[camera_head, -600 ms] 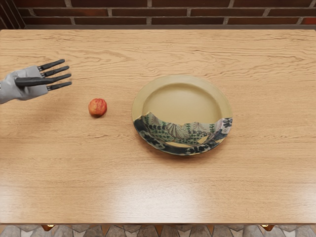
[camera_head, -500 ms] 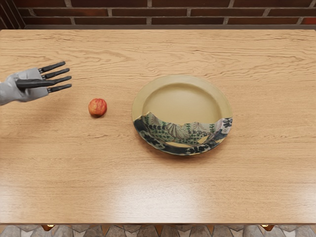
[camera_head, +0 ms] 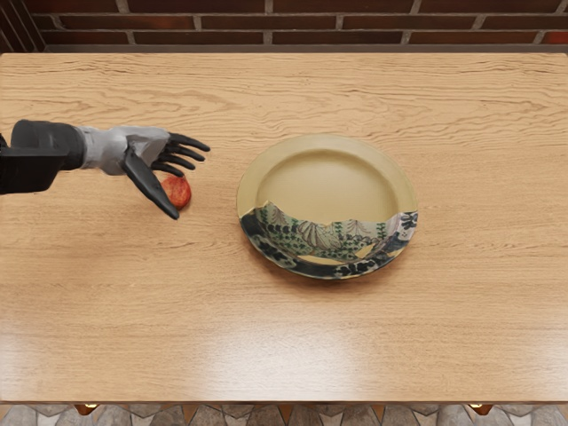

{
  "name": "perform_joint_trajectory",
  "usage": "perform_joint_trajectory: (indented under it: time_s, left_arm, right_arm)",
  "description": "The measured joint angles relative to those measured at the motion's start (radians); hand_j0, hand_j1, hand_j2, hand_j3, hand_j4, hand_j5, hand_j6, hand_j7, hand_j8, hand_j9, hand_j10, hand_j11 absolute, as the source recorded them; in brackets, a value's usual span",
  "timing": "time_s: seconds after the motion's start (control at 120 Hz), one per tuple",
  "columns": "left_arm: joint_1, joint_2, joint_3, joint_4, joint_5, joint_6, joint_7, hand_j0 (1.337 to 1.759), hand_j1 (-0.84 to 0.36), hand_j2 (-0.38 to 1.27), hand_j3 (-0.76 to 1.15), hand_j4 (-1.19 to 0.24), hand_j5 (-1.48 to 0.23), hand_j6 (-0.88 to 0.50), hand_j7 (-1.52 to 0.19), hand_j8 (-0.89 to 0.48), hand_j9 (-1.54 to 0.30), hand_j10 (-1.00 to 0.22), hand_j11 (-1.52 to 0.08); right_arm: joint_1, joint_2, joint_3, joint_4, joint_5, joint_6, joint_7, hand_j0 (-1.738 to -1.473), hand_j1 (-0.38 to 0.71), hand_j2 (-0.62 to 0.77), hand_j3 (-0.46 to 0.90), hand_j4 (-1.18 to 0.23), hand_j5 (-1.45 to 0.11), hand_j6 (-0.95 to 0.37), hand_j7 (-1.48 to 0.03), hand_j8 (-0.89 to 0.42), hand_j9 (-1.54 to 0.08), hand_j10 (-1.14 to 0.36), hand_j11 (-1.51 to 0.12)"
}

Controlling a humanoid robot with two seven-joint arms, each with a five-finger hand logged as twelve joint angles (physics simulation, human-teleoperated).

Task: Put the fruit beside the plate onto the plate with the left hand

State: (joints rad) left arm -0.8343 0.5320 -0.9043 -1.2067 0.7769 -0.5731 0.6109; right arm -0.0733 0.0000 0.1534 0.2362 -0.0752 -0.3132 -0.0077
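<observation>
A small red apple (camera_head: 178,192) lies on the wooden table, left of the plate. The plate (camera_head: 390,186) is tan with a dark patterned band along its near rim and holds nothing. My left hand (camera_head: 173,173) reaches in from the left edge and hovers right over the apple. Its fingers (camera_head: 188,149) are spread above the fruit and the thumb (camera_head: 153,191) points down across its left side, hiding part of it. The hand holds nothing. The right arm does not show.
The wooden table (camera_head: 284,337) fills the view. A brick wall (camera_head: 284,22) runs behind its far edge.
The left hand has moved right from the table's left edge to just above the apple, and more of the forearm now shows. The apple and plate have not moved.
</observation>
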Motion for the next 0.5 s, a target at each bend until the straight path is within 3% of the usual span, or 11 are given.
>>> perform_joint_trajectory:
  time_s: [0.108, 0.267, 0.5]
  left_arm:
    - [-0.003, -0.019, 0.005, -0.052, 0.129, 0.067, 0.0, 1.658, 0.15, 0.03, 0.0, -0.17, -0.22, -0.17, -0.22, -0.17, -0.22, -0.17, -0.22]
    - [-0.007, -0.052, 0.072, -0.074, 0.372, 0.246, 0.0, 1.658, 0.14, 0.04, 0.0, -0.18, -0.23, -0.18, -0.23, -0.18, -0.23, -0.18, -0.23]
    - [-0.129, -0.064, 0.335, -0.076, 0.461, 0.31, 0.0, 1.658, 0.14, 0.04, 0.0, -0.18, -0.23, -0.18, -0.23, -0.18, -0.23, -0.18, -0.23]
  right_arm:
    - [0.001, 0.0, 0.0, 0.0, 0.0, 0.0, 0.0, -1.658, -0.35, 0.0, 0.0, 0.0, 0.0, 0.0, 0.0, 0.0, 0.0, 0.0, 0.0]
    - [0.001, 0.0, 0.0, 0.001, 0.0, 0.0, 0.0, -1.658, -0.35, 0.0, 0.0, 0.0, 0.0, 0.0, 0.0, 0.0, 0.0, 0.0, 0.0]
    - [0.001, 0.0, 0.0, 0.002, 0.0, 0.0, 0.0, -1.658, -0.35, 0.0, 0.0, 0.0, 0.0, 0.0, 0.0, 0.0, 0.0, 0.0, 0.0]
